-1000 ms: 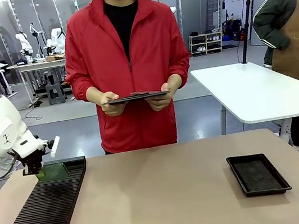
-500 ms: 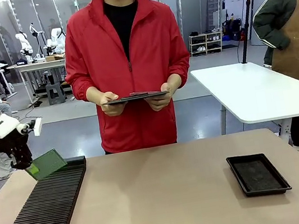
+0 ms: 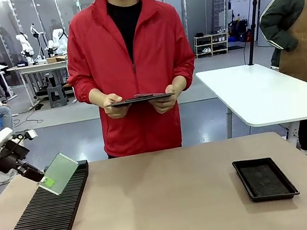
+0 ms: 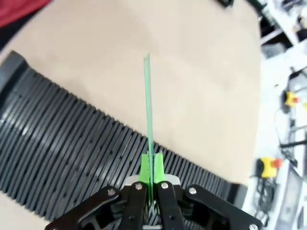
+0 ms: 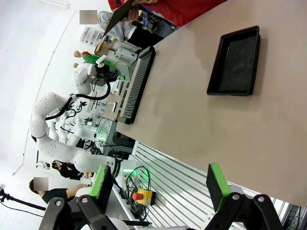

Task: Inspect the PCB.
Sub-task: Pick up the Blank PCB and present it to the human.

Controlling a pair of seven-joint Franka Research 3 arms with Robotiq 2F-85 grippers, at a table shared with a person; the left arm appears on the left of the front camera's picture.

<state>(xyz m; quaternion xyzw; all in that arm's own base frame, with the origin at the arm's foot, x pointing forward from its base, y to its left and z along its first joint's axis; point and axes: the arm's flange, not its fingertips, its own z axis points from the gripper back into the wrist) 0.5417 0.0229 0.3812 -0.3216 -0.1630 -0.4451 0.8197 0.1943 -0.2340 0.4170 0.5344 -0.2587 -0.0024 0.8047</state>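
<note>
Left gripper (image 3: 41, 179) (image 4: 152, 168) is clamped on a corner of the thin flat green rectangular PCB (image 3: 62, 171) (image 4: 147, 103) | PCB is held tilted over the far end of the black slotted rack (image 3: 40, 226) at 9 o'clock of the tabletop (image 3: 167, 203) | right gripper (image 5: 160, 186) is seen spread apart.

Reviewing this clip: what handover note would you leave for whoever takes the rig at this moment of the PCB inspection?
Left gripper: shut on the PCB, holding it by a lower corner, tilted in the air over the far end of the slotted rack.
Right gripper: open, empty, away from the work.
Tray: empty, on the table's right side.
Person: at the far side, both hands on a clipboard.
Done: PCB is out of the rack and in a firm pinch.
Left: the inspection itself, probably presenting the board to the person, then setting it down, perhaps in the tray.
</note>
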